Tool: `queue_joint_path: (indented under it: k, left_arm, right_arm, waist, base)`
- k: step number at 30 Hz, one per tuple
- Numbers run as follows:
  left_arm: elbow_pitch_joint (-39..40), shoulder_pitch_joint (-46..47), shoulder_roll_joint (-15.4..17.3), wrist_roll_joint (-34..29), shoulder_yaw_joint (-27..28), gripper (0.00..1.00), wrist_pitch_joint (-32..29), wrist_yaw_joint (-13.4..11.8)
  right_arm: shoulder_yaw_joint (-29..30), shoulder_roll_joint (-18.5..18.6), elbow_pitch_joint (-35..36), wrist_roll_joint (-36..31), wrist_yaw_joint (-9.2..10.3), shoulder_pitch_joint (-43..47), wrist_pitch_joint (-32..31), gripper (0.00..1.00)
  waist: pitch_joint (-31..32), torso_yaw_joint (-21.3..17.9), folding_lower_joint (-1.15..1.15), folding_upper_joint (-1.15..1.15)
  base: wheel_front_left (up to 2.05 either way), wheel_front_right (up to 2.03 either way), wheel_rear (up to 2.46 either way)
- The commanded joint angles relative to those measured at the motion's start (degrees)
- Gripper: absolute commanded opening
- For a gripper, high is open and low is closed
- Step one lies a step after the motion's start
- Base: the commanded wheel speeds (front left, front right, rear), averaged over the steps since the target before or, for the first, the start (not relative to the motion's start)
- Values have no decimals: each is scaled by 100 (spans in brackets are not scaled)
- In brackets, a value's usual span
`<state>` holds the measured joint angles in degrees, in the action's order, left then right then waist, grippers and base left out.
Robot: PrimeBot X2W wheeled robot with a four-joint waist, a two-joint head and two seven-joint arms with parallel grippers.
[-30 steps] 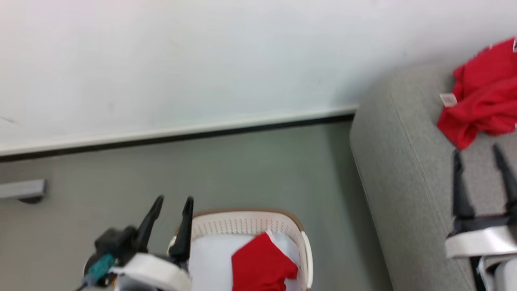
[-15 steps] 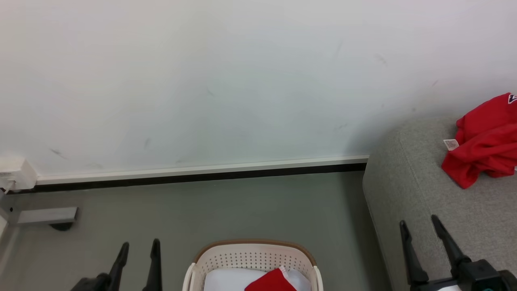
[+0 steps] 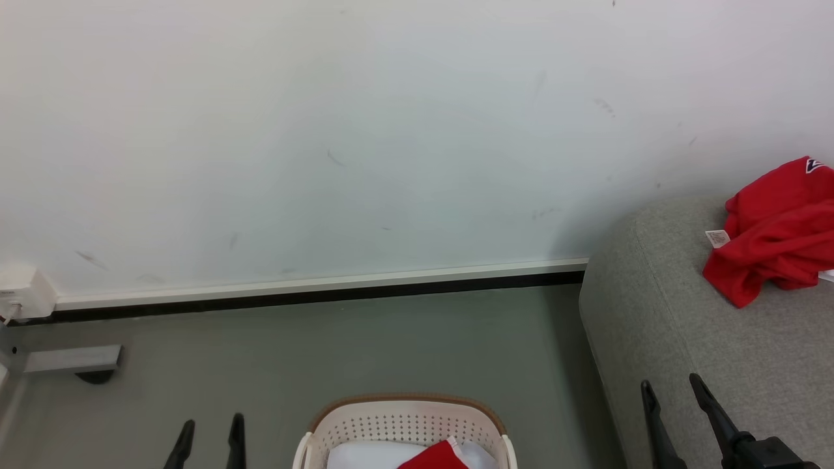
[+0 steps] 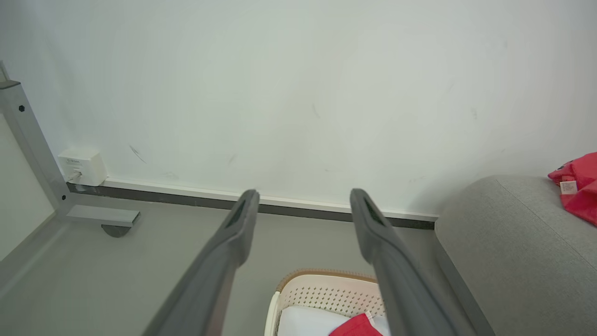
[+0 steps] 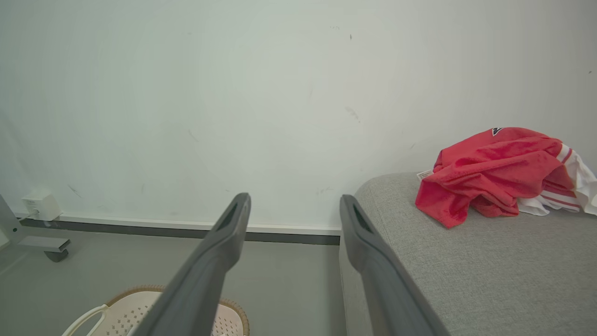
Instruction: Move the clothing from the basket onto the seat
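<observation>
1. Basket (image 3: 404, 425) is sitting on the floor (image 3: 365, 345) at the bottom edge of the head view. It is holding a pale sheet (image 3: 361, 456), with the first red garment (image 3: 435, 460) lying on top toward its right side.
2. Second red garment (image 3: 775, 234) is lying crumpled on the seat (image 3: 677, 339) near the wall (image 3: 391, 130), a white label showing at its left edge.
3. Left end effector (image 3: 212, 422) is hovering over the floor just left of the basket, fingers spread, grasping nothing.
4. Right end effector (image 3: 670, 383) is showing over the seat's left part, released and wide, nothing between the fingers, well apart from the second red garment.
5. Seat's rounded left edge is running near the basket's right side, with a strip of floor between them. Bare floor is stretching from the basket to the skirting board (image 3: 313, 290). A grey metal foot (image 3: 71, 358) is standing at far left.
</observation>
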<state>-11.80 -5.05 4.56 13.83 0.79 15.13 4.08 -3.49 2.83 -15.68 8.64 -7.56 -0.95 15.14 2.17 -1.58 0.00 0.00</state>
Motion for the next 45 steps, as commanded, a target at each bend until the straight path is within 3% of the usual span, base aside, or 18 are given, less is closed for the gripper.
queue_joint_path:
  k: [1,19,29,37,45]
  left_arm:
    - [-36,-8,-19,-125,56,100,2,46]
    - [-198,94,-144,-343,70,100,2,236]
    - [-1060,704,-110,-574,-852,100,-114,324]
    - [-2156,1889,-127,-725,-1793,100,-921,340]
    - [-3372,2879,-149,-444,-2566,100,-1542,338]
  right_arm:
    - [14,14,-13,39,15,12,-1,100]
    - [-50,14,26,7,15,-125,-1,100]
    - [16,13,243,-147,15,-324,-1,100]
    - [49,12,664,-416,15,-741,-1,100]
    - [156,10,1162,-581,15,-1064,-1,100]
  waist:
    - [0,8,0,0]
    - [-103,-80,0,0]
    - [-486,-424,0,0]
    - [-1380,-647,0,0]
    - [-2142,-816,0,0]
  base:
    - [0,0,0]
    - [0,0,0]
    - [0,0,0]
    - [0,0,0]
    - [0,0,0]
